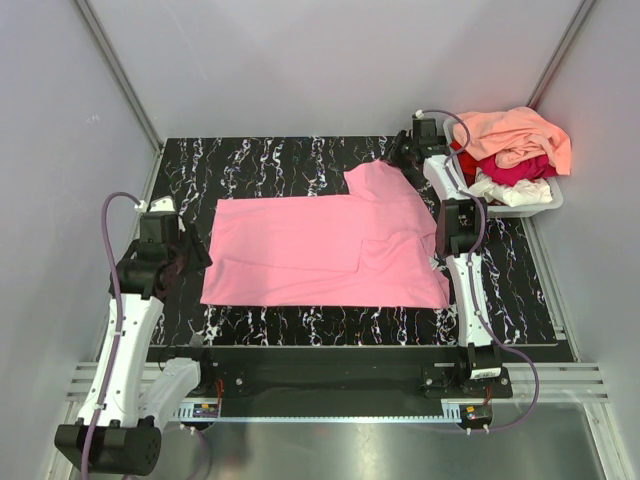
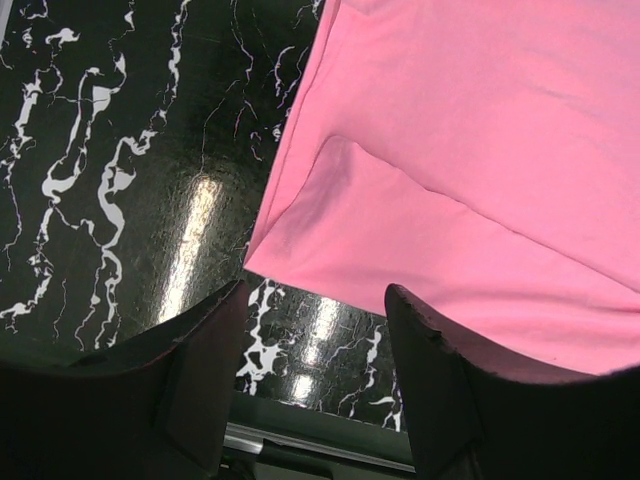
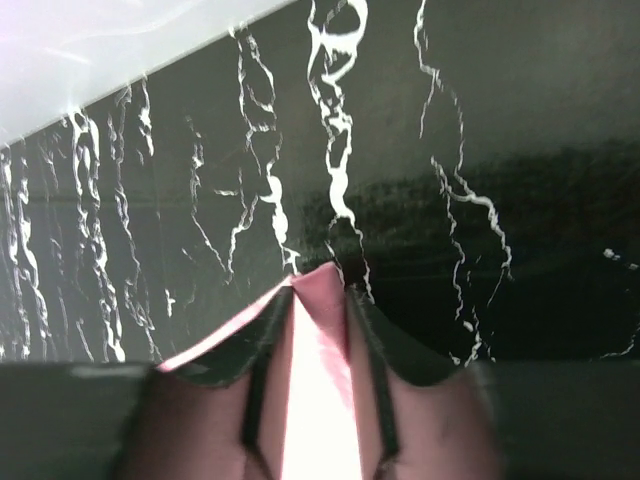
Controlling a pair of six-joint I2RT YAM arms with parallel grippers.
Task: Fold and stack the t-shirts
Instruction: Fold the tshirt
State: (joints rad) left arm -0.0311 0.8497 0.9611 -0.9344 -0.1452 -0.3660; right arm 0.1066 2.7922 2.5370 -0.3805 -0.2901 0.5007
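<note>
The pink t-shirt [image 1: 310, 250] lies spread flat on the table [image 1: 260, 160] — the right gripper [image 3: 320, 300] is pinched onto its far right corner, and the left gripper [image 2: 315, 300] hangs with fingers wide just off its left edge.

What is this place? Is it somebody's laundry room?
More likely a robot test booth: a left arm and right arm bolted to a black marbled table, plain grey walls close around, and a pink t-shirt spread out for folding.

The pink t-shirt [image 1: 320, 250] lies flat centrally; peach tee [image 1: 515, 135], crimson tee [image 1: 522, 168], white tee [image 1: 510, 190] heaped far right.
</note>
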